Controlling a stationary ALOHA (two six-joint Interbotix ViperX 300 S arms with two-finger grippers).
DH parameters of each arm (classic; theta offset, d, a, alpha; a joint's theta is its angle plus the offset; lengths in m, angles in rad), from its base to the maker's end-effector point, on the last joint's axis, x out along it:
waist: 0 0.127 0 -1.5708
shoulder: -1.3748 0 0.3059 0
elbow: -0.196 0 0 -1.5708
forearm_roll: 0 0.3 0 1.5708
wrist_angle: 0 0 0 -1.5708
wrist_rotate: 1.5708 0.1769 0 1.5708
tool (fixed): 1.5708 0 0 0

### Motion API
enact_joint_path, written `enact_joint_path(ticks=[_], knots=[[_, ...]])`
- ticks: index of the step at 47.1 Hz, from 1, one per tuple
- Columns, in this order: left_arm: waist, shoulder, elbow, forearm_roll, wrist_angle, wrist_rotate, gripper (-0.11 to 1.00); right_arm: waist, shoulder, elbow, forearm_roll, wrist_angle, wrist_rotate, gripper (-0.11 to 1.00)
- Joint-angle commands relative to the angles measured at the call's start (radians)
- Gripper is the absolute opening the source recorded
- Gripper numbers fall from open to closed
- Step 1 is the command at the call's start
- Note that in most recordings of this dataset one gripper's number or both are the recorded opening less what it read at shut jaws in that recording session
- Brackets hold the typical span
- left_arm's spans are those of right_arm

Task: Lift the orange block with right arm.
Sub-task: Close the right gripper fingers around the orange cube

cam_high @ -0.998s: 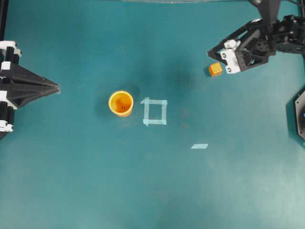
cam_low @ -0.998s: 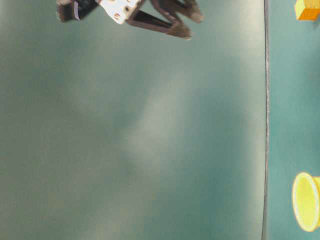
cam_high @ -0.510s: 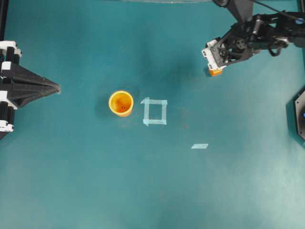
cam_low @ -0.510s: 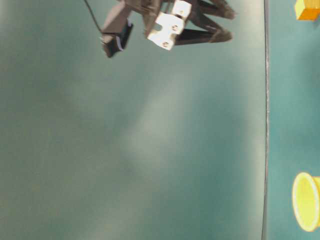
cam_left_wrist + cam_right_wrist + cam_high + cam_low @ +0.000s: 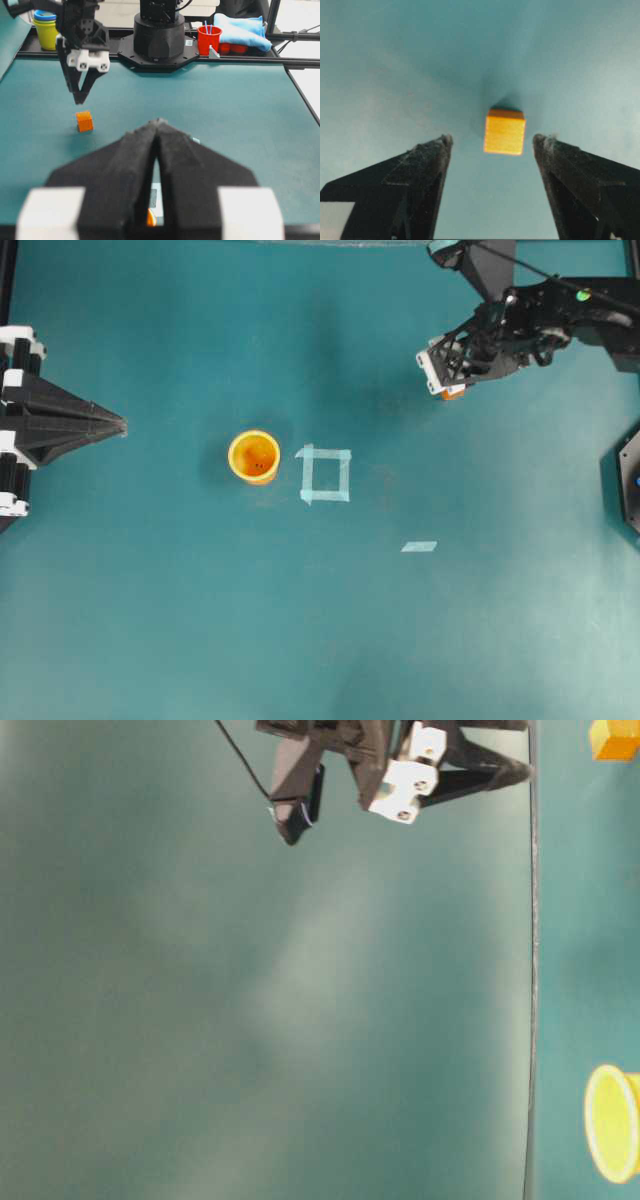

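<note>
The orange block sits on the teal table, mostly hidden under my right gripper in the overhead view. In the right wrist view the block lies just beyond and between the tips of the open right gripper, touching neither finger. In the left wrist view the right gripper points down, its tips a little above the block. The block also shows in the table-level view. My left gripper is shut and empty at the left edge, seen also in its own wrist view.
An orange-yellow cup stands left of a tape square. A small tape strip lies lower right. A black arm base sits at the right edge. A red cup and blue cloth lie behind the table.
The right arm has swung left and tipped its gripper downward, from beside the block to directly over it. The block, the cup and the left arm have not moved.
</note>
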Motion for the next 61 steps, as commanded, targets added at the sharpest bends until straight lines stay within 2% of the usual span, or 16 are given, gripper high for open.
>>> enact_joint_path(ticks=[1,27,44,61], knots=[[0.0,0.009,-0.028,0.002,-0.005,0.0,0.0,-0.003,0.003,-0.015,-0.006,-0.006,0.002,0.65],[0.0,0.008,-0.028,0.002,-0.005,-0.002,0.0,-0.003,0.098,0.003,-0.008,-0.072,0.003,0.64],[0.0,0.009,-0.028,0.002,-0.005,0.0,0.0,-0.003,0.106,0.041,-0.005,-0.124,0.005,0.64],[-0.002,0.009,-0.028,0.002,-0.005,0.0,0.0,-0.003,0.144,0.04,-0.003,-0.172,0.005,0.64]])
